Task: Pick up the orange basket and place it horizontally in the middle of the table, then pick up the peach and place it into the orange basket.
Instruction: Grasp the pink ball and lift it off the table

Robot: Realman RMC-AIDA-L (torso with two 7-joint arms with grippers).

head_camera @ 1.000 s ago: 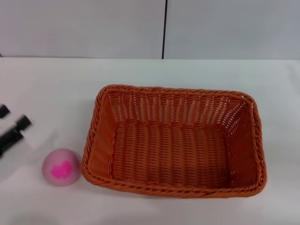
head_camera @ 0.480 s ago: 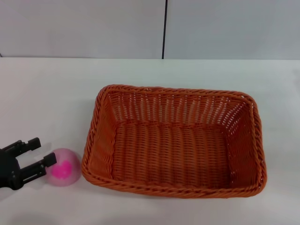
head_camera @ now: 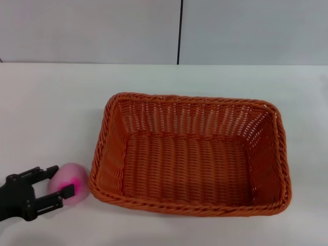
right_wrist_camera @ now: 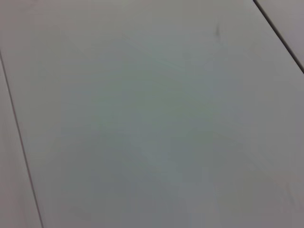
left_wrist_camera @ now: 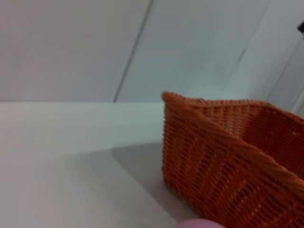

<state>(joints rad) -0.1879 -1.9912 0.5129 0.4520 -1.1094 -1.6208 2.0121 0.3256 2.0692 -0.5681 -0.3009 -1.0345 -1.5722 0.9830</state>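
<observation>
Small pale pink ball-shaped peach (head_camera: 73, 182) with a bright magenta blotch, resting on the plain white flat table (head_camera: 56, 107) near its front left corner in the head view, just beside the left short end of the basket. Only a sliver of its pink top visible at the lower edge of the left wrist view (left_wrist_camera: 199, 224).

Black left gripper (head_camera: 57, 183) low at the peach, reaching in from the left edge of the head view. Jaws spread wide, one dark finger (head_camera: 47, 171) at the far side of the fruit and the other (head_camera: 60, 195) at its near side, the ball sitting between the fingertips. Not closed on it; whether the tips touch the skin cannot be told.

Large rectangular orange woven basket (head_camera: 189, 154) with braided rim and slatted sloping sides, standing upright on its base about the middle of the table, long sides running left to right, open top up, nothing inside. Left end wall and one corner filling the right part of the left wrist view (left_wrist_camera: 228, 156), its shadow on the tabletop beside it.

Pale grey wall panels (head_camera: 92, 31) behind the table, split by a dark vertical seam.

Right gripper out of sight in every view; right wrist view filled only by a plain pale grey surface crossed by thin dark lines.
</observation>
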